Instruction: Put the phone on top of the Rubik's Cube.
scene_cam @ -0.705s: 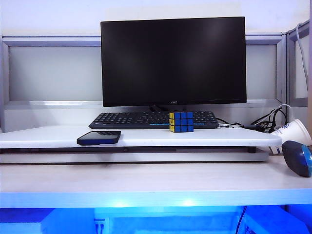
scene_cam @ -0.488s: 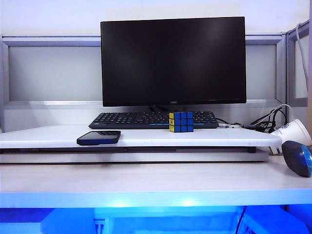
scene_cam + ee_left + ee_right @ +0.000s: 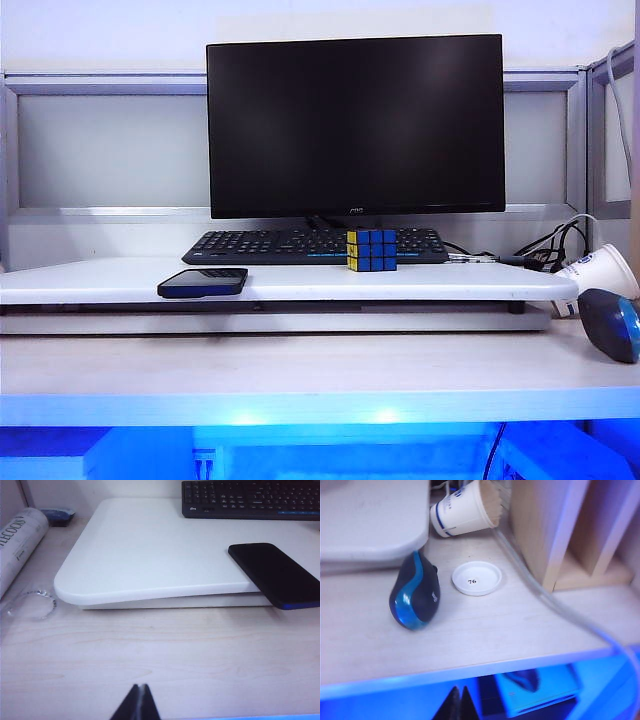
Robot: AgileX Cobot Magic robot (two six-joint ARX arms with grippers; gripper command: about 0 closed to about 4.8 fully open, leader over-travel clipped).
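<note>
I see both my left hand (image 3: 138, 705) and right hand (image 3: 456, 702) closed and empty, well short of the phone (image 3: 203, 282), which overhangs the riser's (image 3: 430, 285) edge, left of the Rubik's Cube (image 3: 372, 250), handy for gripping.

Both arms hang back low: the left gripper (image 3: 137, 702) and right gripper (image 3: 457, 702) are closed, holding nothing.

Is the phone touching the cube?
Apart. The exterior view shows the phone at the platform's front edge and the cube farther right, with bare white platform between them.
</note>
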